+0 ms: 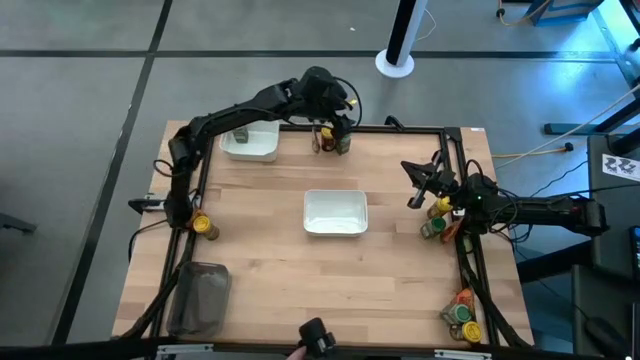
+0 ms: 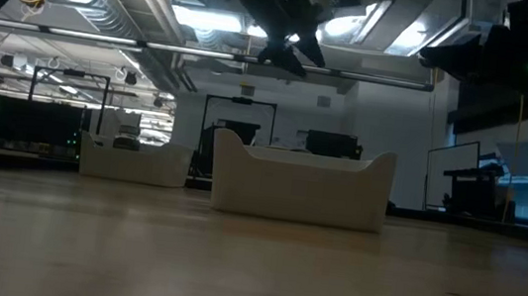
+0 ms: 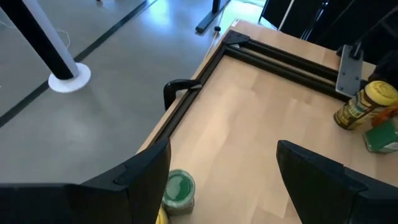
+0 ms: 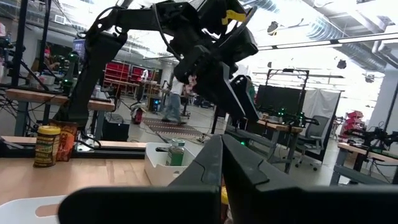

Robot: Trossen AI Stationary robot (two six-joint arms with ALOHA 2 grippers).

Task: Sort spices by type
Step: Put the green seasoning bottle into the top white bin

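My left gripper (image 1: pixel 338 112) (image 3: pixel 224 148) is open and raised above the table's far edge, over a green-lidded jar (image 1: pixel 343 143) (image 3: pixel 179 189) and a yellow-lidded jar (image 1: pixel 325 135) that stand there. Another green-lidded jar (image 1: pixel 241 135) (image 4: pixel 176 152) stands inside the far-left white tray (image 1: pixel 262 148). My right gripper (image 1: pixel 413 185) (image 4: pixel 221 142) is shut and hovers near the right edge, beside a cluster of yellow- and green-lidded jars (image 1: pixel 438 215) (image 3: pixel 367 102). A yellow-lidded jar (image 1: pixel 204 226) (image 4: pixel 46 146) stands by the left rail with a packet (image 4: pixel 66 142) next to it.
A second white tray (image 1: pixel 335 212) (image 2: pixel 300 182) sits mid-table. A clear grey tub (image 1: pixel 200 297) lies at the near-left corner. More jars and a packet (image 1: pixel 462 316) stand at the near-right corner. A black rail frame (image 1: pixel 400 128) borders the table. Bare wood lies between the trays.
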